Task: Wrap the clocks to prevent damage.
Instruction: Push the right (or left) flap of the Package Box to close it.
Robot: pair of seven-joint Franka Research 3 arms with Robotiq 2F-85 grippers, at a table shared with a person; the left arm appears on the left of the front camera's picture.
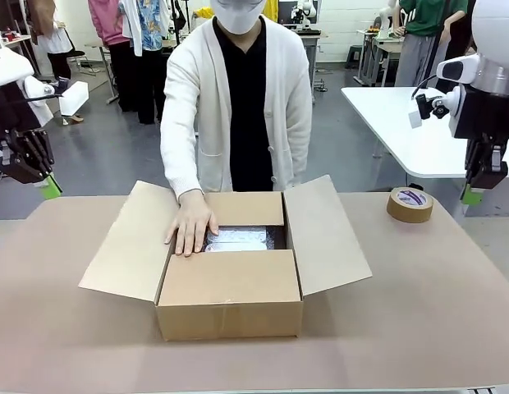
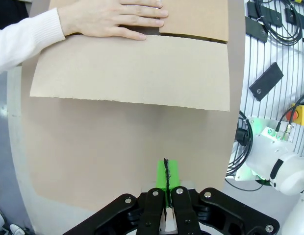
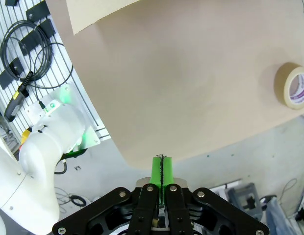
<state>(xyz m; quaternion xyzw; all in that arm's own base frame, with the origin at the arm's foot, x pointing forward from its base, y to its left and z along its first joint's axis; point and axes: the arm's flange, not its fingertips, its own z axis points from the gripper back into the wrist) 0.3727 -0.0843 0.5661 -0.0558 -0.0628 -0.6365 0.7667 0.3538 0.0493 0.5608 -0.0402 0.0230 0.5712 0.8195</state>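
An open cardboard box stands mid-table with its flaps spread. Inside lies a pale bundle in clear wrap; the clocks themselves are hidden. The person's hand rests flat on the box's far left inner edge, and the same hand shows above the box's flap. My left gripper hangs shut and empty over the table's far left edge, its green pads pressed together. My right gripper hangs shut and empty beyond the table's right side, its pads also together.
A roll of brown tape lies at the right of the brown table; the same tape roll is in the right wrist view. A white table stands behind at the right. Cables and a robot base sit beside the table's edge.
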